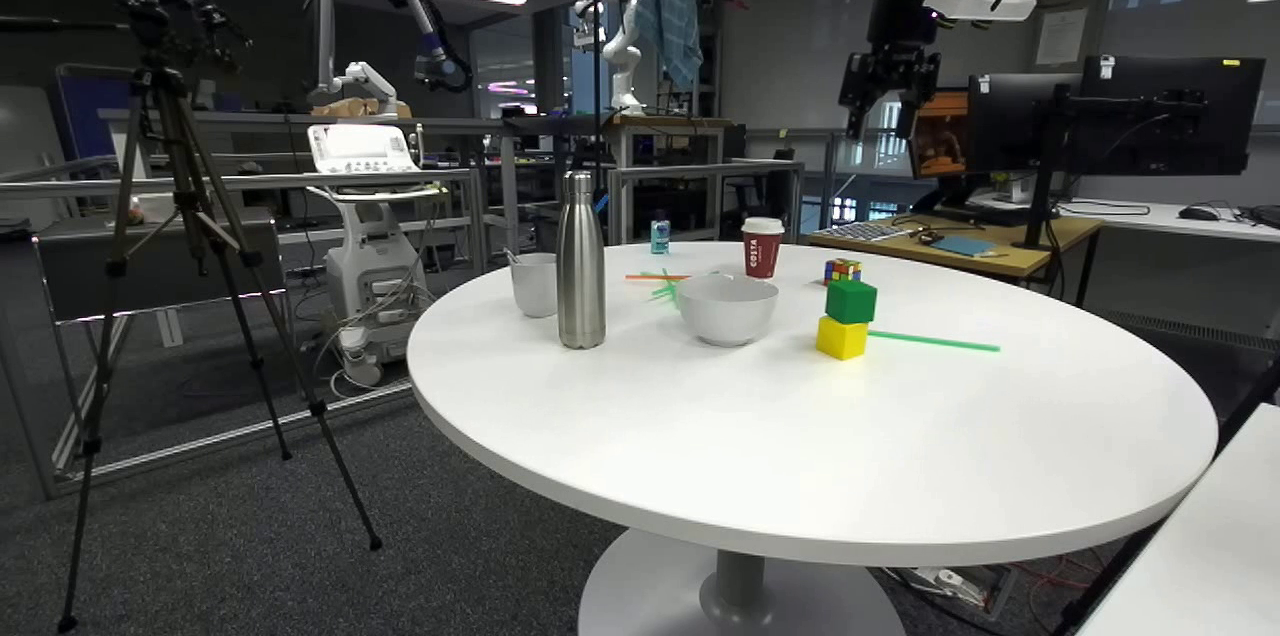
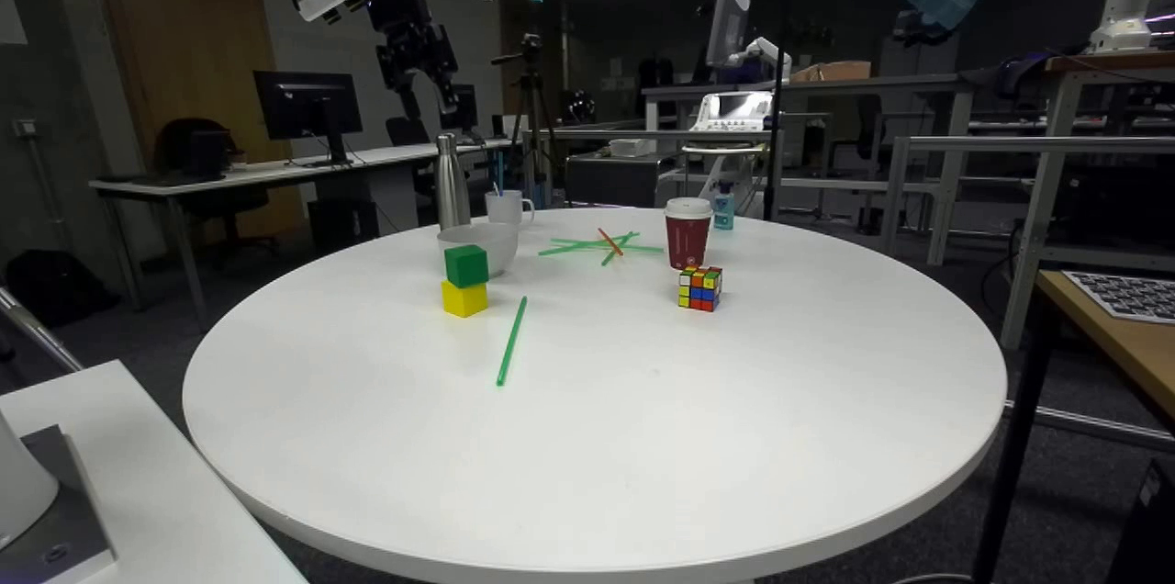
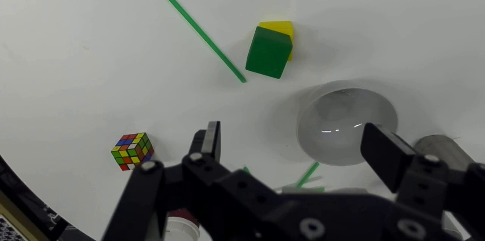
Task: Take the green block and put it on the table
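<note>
gripper: released, jaws wide apart, hanging high, pointing down | green block: stacked on yellow block, slightly twisted against it | white bowl: upright, near both blocks | green stick: flat, one end near yellow block | table: carries bowl, stick, yellow block

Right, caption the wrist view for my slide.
Open gripper above the white table, where a green block sits on a yellow block near a bowl.

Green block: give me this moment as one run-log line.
gripper: open, above table | green block: on yellow block | grasp: not yet
</note>
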You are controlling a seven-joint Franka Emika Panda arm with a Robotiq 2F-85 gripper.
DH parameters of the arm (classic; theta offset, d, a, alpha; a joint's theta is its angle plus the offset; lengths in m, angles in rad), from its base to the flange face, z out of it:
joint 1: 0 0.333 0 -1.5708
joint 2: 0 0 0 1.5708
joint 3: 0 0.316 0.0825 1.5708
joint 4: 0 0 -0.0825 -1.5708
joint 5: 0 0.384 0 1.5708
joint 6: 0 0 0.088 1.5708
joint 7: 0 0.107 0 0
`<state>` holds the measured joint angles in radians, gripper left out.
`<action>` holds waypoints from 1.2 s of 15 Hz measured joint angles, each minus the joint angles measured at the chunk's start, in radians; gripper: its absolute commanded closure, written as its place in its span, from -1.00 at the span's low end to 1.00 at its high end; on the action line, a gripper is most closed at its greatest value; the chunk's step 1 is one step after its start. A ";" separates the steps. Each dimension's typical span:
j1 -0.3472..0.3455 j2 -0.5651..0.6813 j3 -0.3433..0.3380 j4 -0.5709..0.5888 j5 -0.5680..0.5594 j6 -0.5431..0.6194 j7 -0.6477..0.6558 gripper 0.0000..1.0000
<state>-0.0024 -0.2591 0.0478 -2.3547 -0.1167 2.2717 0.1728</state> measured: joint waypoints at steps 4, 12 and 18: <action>-0.005 0.044 -0.006 0.008 0.003 0.033 0.085 -1.00; -0.009 0.123 -0.006 0.012 0.002 0.043 0.228 -1.00; -0.010 0.188 -0.007 0.020 0.002 0.043 0.253 -1.00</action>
<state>-0.0126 -0.0715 0.0406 -2.3352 -0.1150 2.3142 0.4261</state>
